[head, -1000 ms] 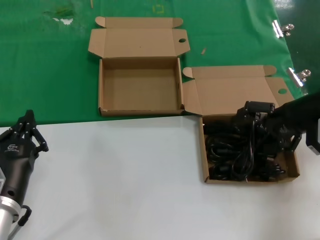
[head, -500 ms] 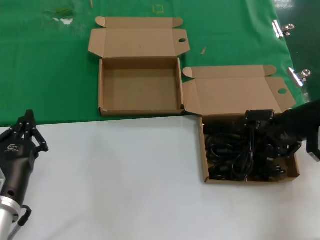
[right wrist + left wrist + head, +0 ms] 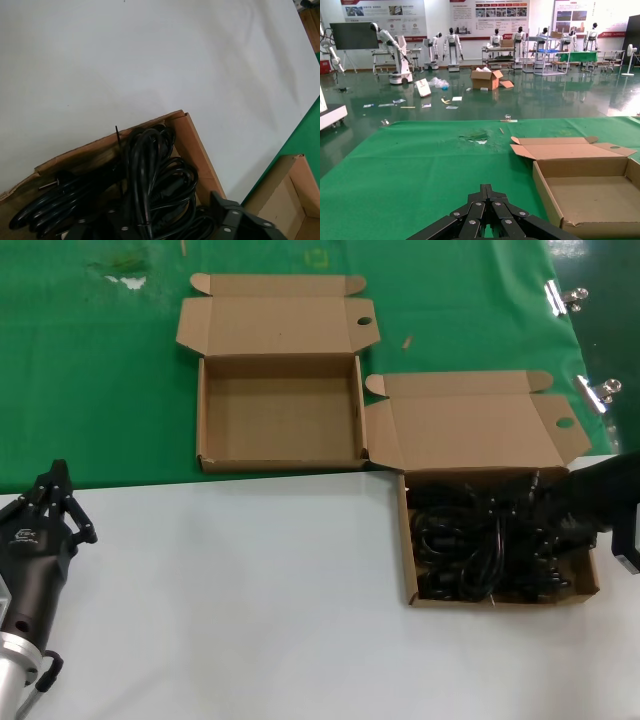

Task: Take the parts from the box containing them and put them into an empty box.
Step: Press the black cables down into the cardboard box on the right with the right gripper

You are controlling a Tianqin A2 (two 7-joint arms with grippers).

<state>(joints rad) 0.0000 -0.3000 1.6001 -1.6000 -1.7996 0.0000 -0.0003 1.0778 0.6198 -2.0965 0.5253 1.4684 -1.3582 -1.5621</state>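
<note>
Since a second ago the right gripper (image 3: pixel 545 515) dropped lower into the full box (image 3: pixel 404 560) among the cords (image 3: pixel 470 550); can't tell its grip. Empty box (image 3: pixel 205 410) sits beyond. Left gripper (image 3: pixel 487 200) idles closed. Right wrist: cords (image 3: pixel 150 185) tangled, so several might lift together.

The right gripper (image 3: pixel 545 512) is sunk among the black cords (image 3: pixel 470 550), dark on dark, so its fingers cannot be made out. Its arm runs off the head view's right edge. The wrist view cuts off the cords (image 3: pixel 150 190) and the gripper housing at the bottom edge.
</note>
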